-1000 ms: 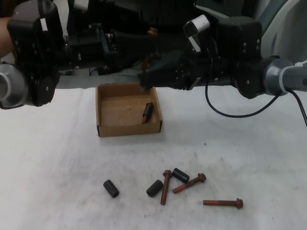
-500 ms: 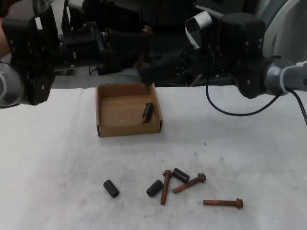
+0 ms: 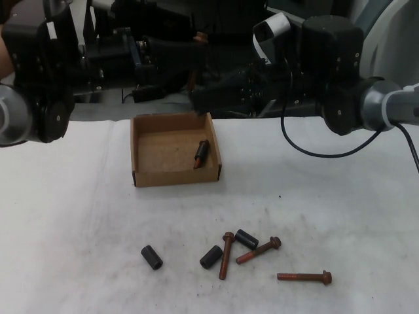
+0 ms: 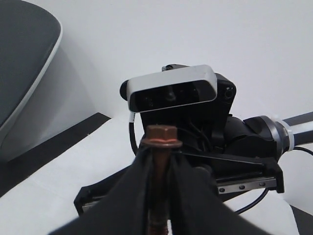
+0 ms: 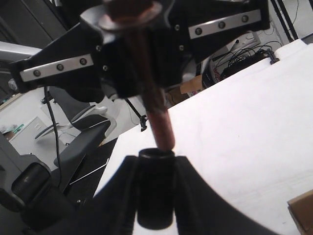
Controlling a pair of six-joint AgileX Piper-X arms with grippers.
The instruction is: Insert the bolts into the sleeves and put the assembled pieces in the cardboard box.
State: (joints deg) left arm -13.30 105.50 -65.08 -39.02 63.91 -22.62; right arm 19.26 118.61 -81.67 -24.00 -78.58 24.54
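The left gripper (image 4: 157,164) is clamped on a rust-coloured bolt (image 4: 158,136). Facing it, the right gripper (image 5: 155,164) grips a black sleeve (image 5: 155,196), with the bolt's tip right at the sleeve's mouth. Below the two meeting grippers sits the cardboard box (image 3: 141,173), with one assembled piece (image 3: 201,153) inside. Three loose bolts (image 3: 226,255) and three loose sleeves (image 3: 152,256) lie on the bench, well clear of both grippers.

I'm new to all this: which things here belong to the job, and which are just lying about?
Job: bolt in left tool, sleeve in right tool, cardboard box, finished piece inside it, three loose bolts, three loose sleeves.
Lying about: chair, tangle of cables.
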